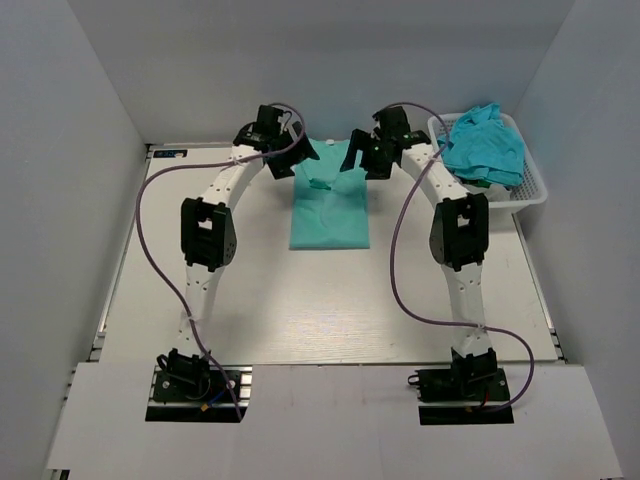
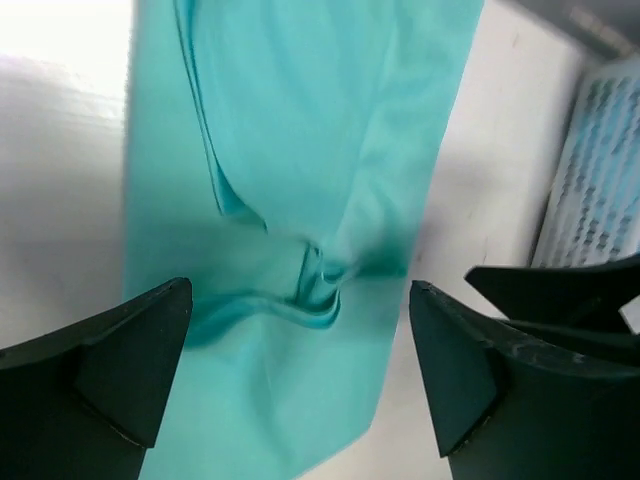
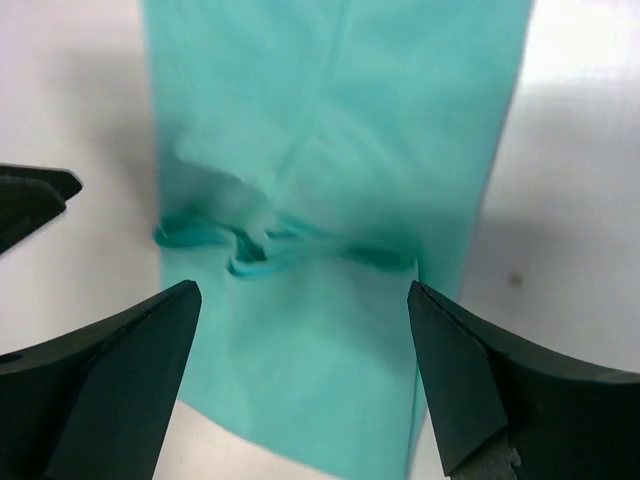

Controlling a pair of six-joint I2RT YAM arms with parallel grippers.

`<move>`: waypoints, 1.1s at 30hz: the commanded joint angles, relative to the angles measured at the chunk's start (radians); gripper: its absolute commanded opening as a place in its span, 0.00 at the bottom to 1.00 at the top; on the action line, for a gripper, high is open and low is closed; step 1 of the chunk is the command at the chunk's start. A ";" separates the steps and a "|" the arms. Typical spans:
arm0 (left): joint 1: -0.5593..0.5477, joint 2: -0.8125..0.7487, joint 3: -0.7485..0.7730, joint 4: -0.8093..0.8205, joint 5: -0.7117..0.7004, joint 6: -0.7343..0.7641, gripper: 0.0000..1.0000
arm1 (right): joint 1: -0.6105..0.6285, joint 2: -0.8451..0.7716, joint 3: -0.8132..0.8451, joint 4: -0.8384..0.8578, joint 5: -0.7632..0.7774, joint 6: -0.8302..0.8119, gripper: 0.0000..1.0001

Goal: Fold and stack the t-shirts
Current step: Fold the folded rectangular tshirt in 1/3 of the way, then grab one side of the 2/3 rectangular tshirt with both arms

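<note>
Teal t-shirt (image 1: pixel 330 205) lies flat on the table (image 1: pixel 300 300), folded into a long narrow strip, midway between the two arms and toward the far edge. A small bunched ridge (image 3: pixel 270 245) of fabric crosses it in its far half. Other crumpled t-shirts (image 1: pixel 485 145), the same teal, sit heaped in the white mesh basket (image 1: pixel 535 190) at the far right corner, well apart from the strip. The left gripper (image 2: pixel 300 290) hangs over the strip's far part from the left side, jaws spread wide, holding nothing. The right gripper (image 3: pixel 303 290) faces it from the right, jaws likewise wide apart and empty, with the ridge just beyond its fingertips in the wrist view
</note>
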 commanded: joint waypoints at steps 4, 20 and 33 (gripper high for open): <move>0.081 -0.174 -0.120 0.076 0.028 -0.034 1.00 | -0.033 -0.156 -0.115 0.235 -0.131 0.024 0.90; -0.025 -0.466 -0.784 0.012 -0.017 0.151 1.00 | -0.006 -0.485 -0.821 0.183 -0.054 -0.047 0.90; -0.073 -0.396 -0.834 0.047 -0.058 0.131 0.74 | 0.024 -0.419 -0.915 0.298 -0.069 0.021 0.85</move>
